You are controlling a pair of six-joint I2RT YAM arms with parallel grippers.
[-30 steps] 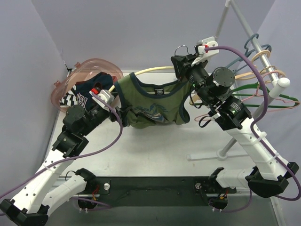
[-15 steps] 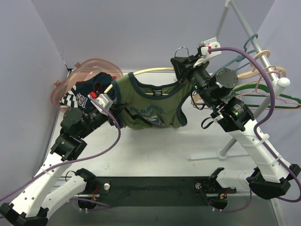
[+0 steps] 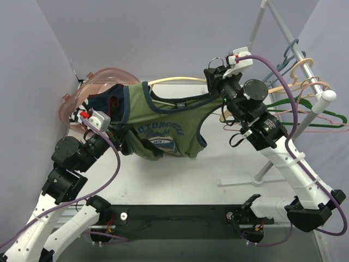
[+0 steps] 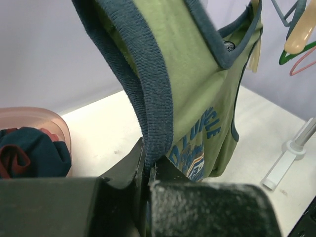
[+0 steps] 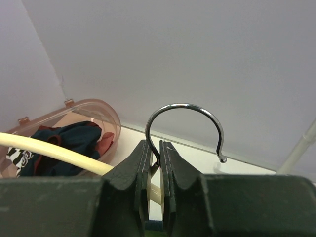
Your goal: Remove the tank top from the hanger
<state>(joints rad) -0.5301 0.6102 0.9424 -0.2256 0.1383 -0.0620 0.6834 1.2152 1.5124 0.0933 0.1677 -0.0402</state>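
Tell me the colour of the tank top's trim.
Dark blue trim, ribbed, on an olive-green tank top; the left wrist view shows it best.

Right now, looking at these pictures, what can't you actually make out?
- Top view: fingertips of the left gripper, buried behind the tank top.
- Top view: most of one arm of the hanger, covered by fabric, so I cannot tell whether that strap sits on it.
- Right wrist view: the tank top itself, blocked by the body of the right gripper.
- Left wrist view: the chest print's words, folded over.
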